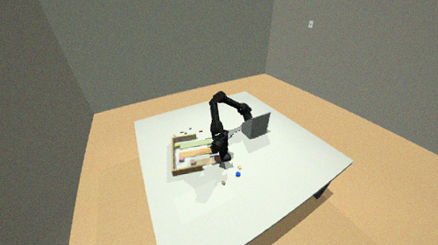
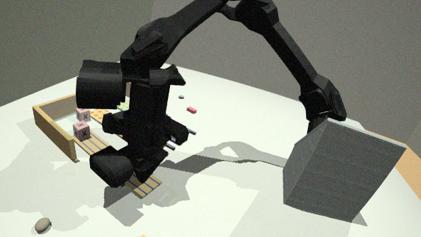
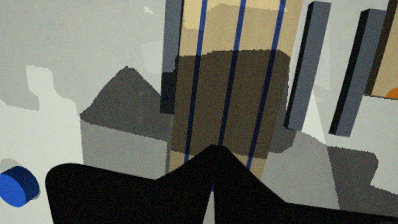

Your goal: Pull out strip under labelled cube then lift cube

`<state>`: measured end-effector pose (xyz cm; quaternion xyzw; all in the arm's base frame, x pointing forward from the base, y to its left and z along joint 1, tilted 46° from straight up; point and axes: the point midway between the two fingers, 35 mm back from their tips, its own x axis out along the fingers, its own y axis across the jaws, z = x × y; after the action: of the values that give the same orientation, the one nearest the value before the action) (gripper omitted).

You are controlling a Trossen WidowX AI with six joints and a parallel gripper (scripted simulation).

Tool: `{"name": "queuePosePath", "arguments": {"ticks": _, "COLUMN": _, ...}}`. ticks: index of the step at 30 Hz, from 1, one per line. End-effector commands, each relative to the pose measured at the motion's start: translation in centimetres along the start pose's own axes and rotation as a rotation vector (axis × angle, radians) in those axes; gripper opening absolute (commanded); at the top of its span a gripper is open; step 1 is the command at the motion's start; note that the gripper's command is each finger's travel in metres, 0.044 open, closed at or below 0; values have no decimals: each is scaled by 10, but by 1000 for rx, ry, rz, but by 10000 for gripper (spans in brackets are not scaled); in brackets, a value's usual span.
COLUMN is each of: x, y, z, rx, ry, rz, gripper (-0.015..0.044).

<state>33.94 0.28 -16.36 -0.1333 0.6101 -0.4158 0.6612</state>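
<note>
A tan strip with three blue lines runs from the wooden tray out onto the table. A pink cube with a dark X mark rests on this strip inside the tray. A second pink marked cube stands behind it, next to an orange dotted strip. My gripper is shut, its tips down on the outer end of the blue-lined strip. Nothing shows between the fingers.
Grey bars lie beside the strips. A large grey box is at the arm's base. A blue disc, a pebble and a small red block lie loose on the table.
</note>
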Motion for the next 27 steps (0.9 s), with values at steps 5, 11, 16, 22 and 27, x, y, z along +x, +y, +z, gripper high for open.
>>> {"name": "queuePosePath", "arguments": {"ticks": 5, "x": 5, "y": -1, "z": -19, "rx": -8, "ry": 22, "rz": -2, "gripper": 0}}
{"name": "queuePosePath", "arguments": {"ticks": 11, "x": 4, "y": -1, "z": -28, "rx": -8, "ry": 23, "rz": -2, "gripper": 0}}
{"name": "queuePosePath", "arguments": {"ticks": 16, "x": 4, "y": -1, "z": -36, "rx": -8, "ry": 23, "rz": -2, "gripper": 0}}
{"name": "queuePosePath", "arguments": {"ticks": 22, "x": 4, "y": -1, "z": -45, "rx": -8, "ry": 23, "rz": -2, "gripper": 0}}
{"name": "queuePosePath", "arguments": {"ticks": 27, "x": 4, "y": -1, "z": -53, "rx": -8, "ry": 23, "rz": -1, "gripper": 0}}
